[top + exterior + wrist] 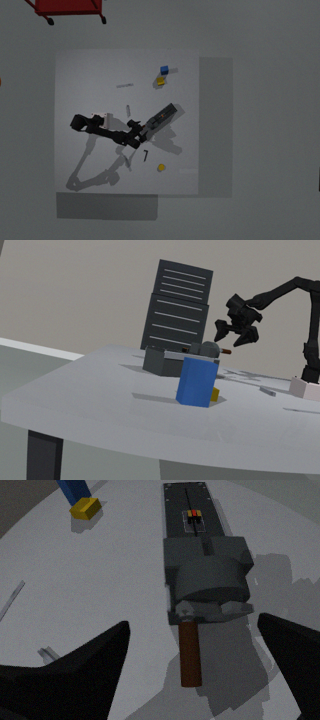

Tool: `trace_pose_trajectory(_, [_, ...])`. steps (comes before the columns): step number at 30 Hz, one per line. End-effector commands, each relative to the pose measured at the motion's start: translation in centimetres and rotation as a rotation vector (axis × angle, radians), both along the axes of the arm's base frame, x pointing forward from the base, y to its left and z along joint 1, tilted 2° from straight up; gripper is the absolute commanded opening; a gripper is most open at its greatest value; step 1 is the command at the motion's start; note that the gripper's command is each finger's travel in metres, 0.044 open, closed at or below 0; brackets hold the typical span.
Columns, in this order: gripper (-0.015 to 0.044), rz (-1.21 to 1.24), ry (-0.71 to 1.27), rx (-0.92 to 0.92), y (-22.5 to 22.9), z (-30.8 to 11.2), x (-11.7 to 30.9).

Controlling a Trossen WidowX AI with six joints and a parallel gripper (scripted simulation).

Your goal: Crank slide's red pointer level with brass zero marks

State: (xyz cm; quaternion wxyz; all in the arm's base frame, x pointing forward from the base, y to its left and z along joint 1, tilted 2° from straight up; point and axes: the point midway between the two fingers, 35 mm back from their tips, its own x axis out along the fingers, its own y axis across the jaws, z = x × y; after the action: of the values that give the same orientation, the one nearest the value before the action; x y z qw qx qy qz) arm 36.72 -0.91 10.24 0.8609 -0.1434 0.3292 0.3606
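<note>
The dark grey machine (169,108) (154,361) (175,525) stands on the table. In the wrist view its small red pointer (194,513) sits between the two brass marks (190,516) (198,515) and looks about level with them; an exact match is too small to tell. The brown crank handle (226,351) (190,655) sticks out from the left end of the grey crank arm (212,613), toward the arm. My gripper (224,343) (195,623) is open and empty. It hangs above the handle, which appears between the spread fingers in the wrist view without being gripped.
A tall blue block (164,70) (196,382) and a yellow block (160,81) (85,508) stand off to one side. A yellow round thing (161,167), a black L-shaped piece (146,155) and several grey bars (124,85) lie around the table (77,67).
</note>
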Motion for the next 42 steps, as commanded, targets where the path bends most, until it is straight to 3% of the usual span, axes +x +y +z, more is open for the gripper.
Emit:
trace_pose_trajectory(1, [0.0440,0.000,0.011,0.005,0.1,-1.1,0.0])
trace_pose_trajectory(28, [0.0440,0.000,0.011,0.006,0.3,-5.1,-0.1])
trace_pose_trajectory(42, [0.0072,0.000,0.011,0.006,0.3,-5.1,-0.1])
